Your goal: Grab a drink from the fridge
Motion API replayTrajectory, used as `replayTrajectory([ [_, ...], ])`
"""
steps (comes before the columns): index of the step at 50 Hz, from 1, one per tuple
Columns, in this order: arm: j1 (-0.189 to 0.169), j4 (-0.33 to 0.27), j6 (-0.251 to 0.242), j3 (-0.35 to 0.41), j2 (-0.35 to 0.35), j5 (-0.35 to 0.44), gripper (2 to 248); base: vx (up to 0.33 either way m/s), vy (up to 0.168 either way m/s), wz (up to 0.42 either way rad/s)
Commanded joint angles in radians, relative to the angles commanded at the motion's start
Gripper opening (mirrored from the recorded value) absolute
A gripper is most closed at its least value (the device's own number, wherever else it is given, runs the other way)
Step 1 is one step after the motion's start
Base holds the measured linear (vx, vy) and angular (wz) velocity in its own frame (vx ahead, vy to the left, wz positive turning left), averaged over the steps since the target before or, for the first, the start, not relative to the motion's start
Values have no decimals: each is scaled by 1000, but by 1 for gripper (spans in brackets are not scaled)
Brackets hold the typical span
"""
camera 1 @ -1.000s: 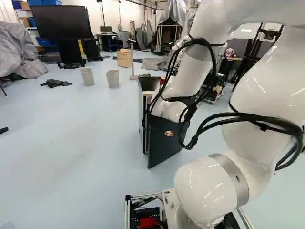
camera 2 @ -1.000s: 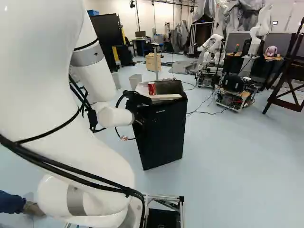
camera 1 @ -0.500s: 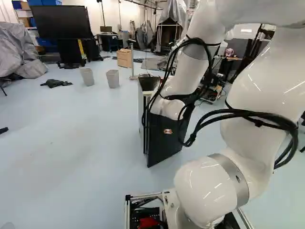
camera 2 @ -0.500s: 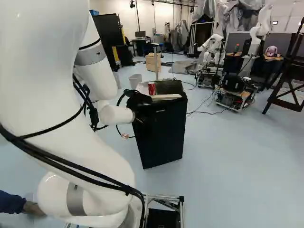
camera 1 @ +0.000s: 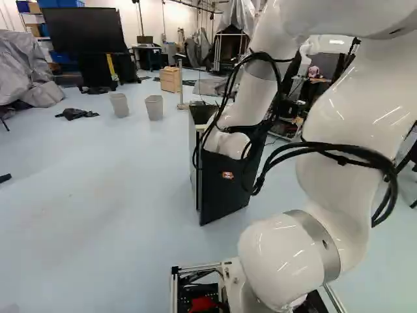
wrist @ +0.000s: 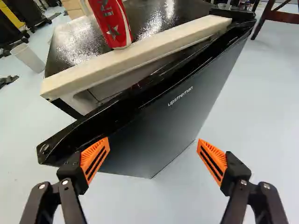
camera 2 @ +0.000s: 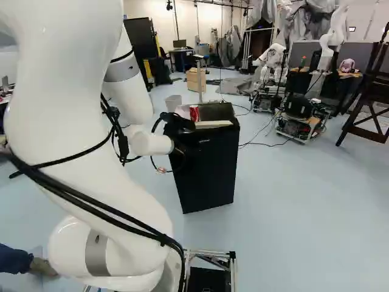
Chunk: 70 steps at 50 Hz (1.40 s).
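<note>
My gripper [camera 2: 179, 157] is at the front of the black fridge, its fingers hard to make out against the door in the right base view. The wrist view shows the gripper [wrist: 153, 141] open, its orange-padded fingers wide apart, one overlapping the door's free edge; whether it touches cannot be told. The fridge door [wrist: 163, 123] stands ajar, a narrow gap between it and the pale front rim [wrist: 140, 53] of the fridge. On the fridge top, at that rim, stands a red can [wrist: 113, 25]. The fridge's inside is hidden.
Two grey bins [camera 1: 120, 105] stand beyond the fridge, near a wooden drawer unit [camera 1: 171, 79]. Another robot [camera 2: 270, 64] is behind the fridge to the right. A person's trouser leg and shoe [camera 2: 42, 266] show beside my arm's base.
My arm has shifted at its upper links and wrist. The door's free edge has swung slightly toward the fridge body, narrowing the gap. The base and can have stayed in place.
</note>
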State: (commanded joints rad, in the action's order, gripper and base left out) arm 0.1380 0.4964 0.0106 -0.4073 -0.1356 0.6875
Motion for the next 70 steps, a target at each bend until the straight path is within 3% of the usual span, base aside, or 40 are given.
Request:
replayTrajectory([
  [70, -16, 0, 0, -182, -154, 0, 247, 0, 0, 0],
])
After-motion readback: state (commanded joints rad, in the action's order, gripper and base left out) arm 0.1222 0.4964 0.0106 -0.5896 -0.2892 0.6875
